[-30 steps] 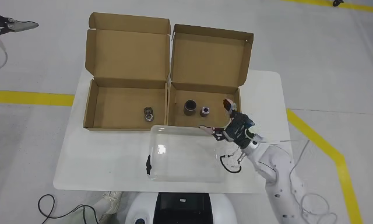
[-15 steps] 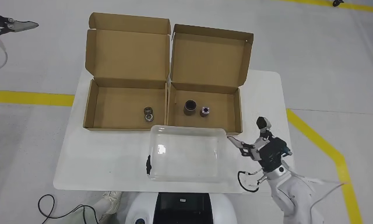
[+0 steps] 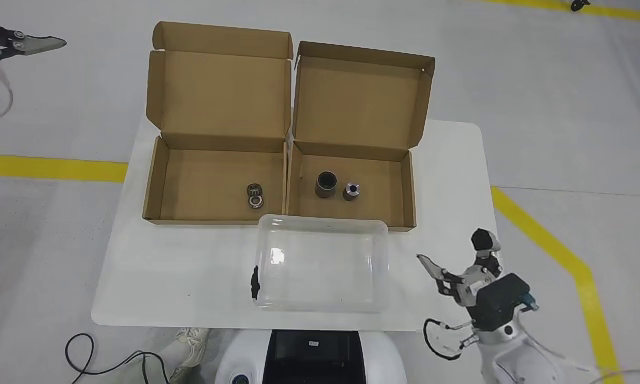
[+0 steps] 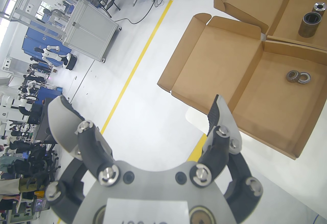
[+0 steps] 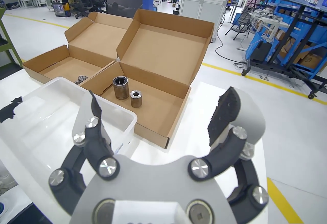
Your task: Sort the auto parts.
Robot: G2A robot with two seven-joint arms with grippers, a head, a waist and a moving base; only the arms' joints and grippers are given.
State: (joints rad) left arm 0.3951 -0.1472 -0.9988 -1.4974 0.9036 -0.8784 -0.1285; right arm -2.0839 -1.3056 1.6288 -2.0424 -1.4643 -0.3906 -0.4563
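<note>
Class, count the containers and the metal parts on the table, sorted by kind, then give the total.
Cardboard boxes: 2
Clear plastic tub: 1
Metal cylinders: 2
Bearing rings: 2
Total: 7

White table (image 3: 450,164), yellow floor line (image 3: 60,169)

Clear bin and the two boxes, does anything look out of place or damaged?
One oddity: a ragged black scrap, like torn tape, clings to the clear bin on its side wall. The bearings in the left box and the cylinders in the right box sit inside; nothing has spilled.
</note>
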